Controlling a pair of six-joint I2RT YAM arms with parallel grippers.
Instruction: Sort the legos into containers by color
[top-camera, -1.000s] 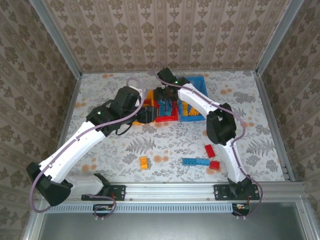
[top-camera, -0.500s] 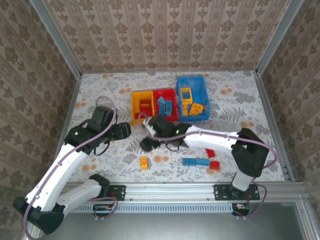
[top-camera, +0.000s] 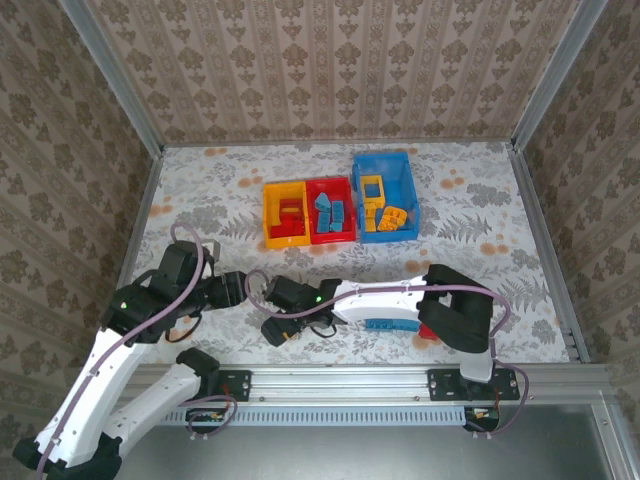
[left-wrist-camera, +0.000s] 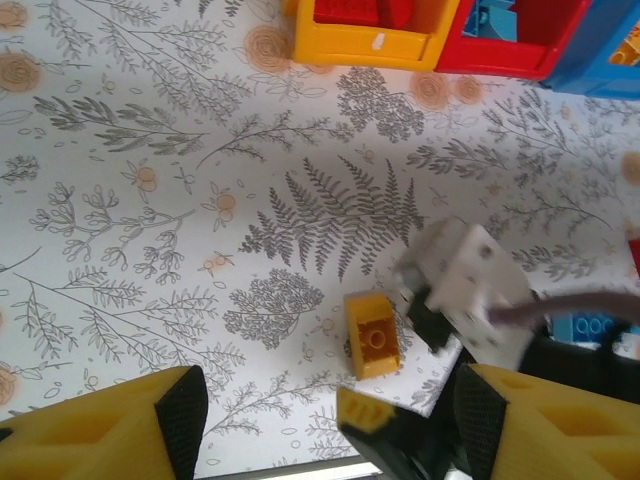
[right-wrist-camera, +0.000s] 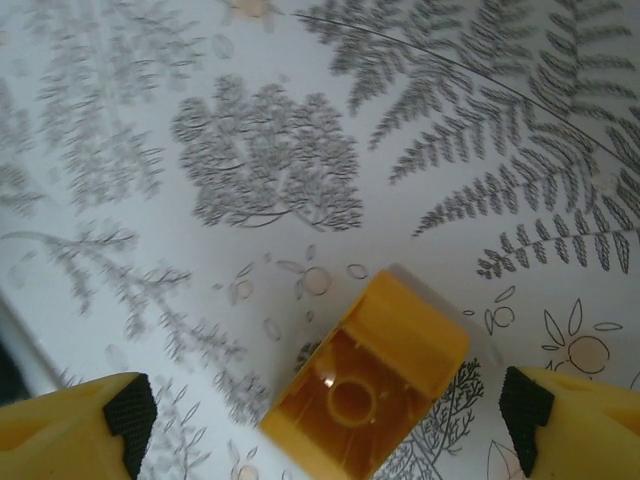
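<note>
A second earlier both grippers had been up at the bins. By this moment both had come away to the arm-base side of the red bin (top-camera: 332, 241). Judged from that, a drop-off was over and the next pick was starting.

Farthest left of the red bin and well toward the bases, the left gripper (left-wrist-camera: 330, 405) had drawn back over the table (top-camera: 200, 200). Its jaws stood moderately apart and held nothing. A little left of the red bin, also well toward the bases, the right gripper (right-wrist-camera: 327, 415) had swung across and spread its jaws wide. It hung over the loose orange brick (left-wrist-camera: 372, 335), which lay between the open fingers, untouched as far as could be told. That brick was probably the next one to go. Right of the red bin, toward the bases, a blue brick (top-camera: 395, 325) lay loose, partly under the right forearm, so the sorting was not finished.

The yellow bin (top-camera: 268, 215), touching the red bin's left side, held red bricks (top-camera: 290, 213). The red bin held blue ones (top-camera: 330, 210). The blue bin (top-camera: 381, 158), just right of it, held yellow-orange pieces (top-camera: 385, 215).

No brand, label or writing could be read anywhere.
</note>
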